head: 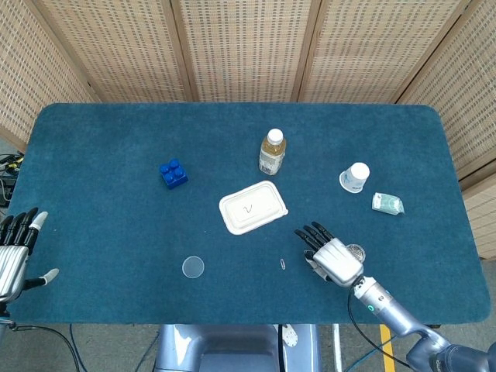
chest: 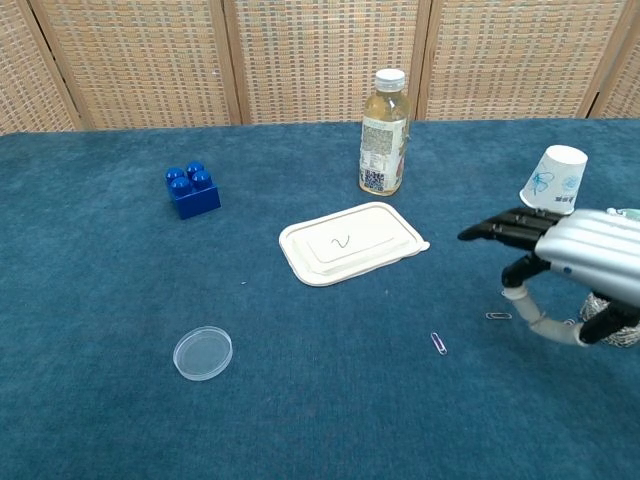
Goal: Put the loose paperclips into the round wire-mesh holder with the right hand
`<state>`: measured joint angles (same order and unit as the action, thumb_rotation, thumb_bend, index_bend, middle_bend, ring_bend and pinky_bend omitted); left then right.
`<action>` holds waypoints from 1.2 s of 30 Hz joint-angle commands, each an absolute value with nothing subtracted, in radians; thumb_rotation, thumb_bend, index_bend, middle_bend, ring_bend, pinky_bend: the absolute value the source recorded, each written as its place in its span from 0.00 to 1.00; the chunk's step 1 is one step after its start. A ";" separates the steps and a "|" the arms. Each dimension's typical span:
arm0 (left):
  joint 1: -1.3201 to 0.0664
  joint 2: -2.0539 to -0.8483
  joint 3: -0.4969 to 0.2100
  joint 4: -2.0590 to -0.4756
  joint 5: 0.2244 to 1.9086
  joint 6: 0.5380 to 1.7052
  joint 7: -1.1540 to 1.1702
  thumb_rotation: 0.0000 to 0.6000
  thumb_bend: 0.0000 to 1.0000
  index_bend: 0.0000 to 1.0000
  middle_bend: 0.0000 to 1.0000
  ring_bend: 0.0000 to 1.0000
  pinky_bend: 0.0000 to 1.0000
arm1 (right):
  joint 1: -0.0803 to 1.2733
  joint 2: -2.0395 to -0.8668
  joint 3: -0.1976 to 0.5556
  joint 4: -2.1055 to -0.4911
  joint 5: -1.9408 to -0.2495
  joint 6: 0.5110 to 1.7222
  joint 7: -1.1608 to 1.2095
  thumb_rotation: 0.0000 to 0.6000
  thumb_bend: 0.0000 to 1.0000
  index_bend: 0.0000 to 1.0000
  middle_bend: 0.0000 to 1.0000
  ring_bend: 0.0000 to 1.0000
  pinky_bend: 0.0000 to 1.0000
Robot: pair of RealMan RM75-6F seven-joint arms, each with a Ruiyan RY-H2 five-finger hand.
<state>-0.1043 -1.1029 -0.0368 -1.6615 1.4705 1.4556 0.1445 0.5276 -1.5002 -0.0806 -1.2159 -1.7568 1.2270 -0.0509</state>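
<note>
Purple paperclip (chest: 439, 343) near right hand (chest: 575, 262), fingers spread, holding nothing. Reaching step; next, pinch clip, drop in mesh holder (chest: 612, 322).

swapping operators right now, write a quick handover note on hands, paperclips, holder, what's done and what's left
Right hand: empty, fingers extended, hovering above the table's right front area.
Left hand: open, idle at the left table edge.
Wire-mesh holder: under the right hand, mostly hidden; contents cannot be seen.
Paperclips: a purple one and a second one both lie loose on the cloth left of the hand.
Done: nothing confirmed.
Left: pick up both clips and drop them in the holder.
</note>
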 commanded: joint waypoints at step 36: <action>-0.103 -1.100 -0.034 -1.669 1.479 1.460 0.145 1.00 0.00 0.00 0.00 0.00 0.00 | 0.480 -1.408 -0.085 -1.133 -1.677 1.174 -0.016 1.00 0.38 0.71 0.05 0.00 0.01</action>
<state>-0.1032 -1.0996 -0.0336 -1.6692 1.4792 1.4603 0.1448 0.4800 -1.4081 -0.0848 -1.1326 -1.6772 1.1737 -0.0159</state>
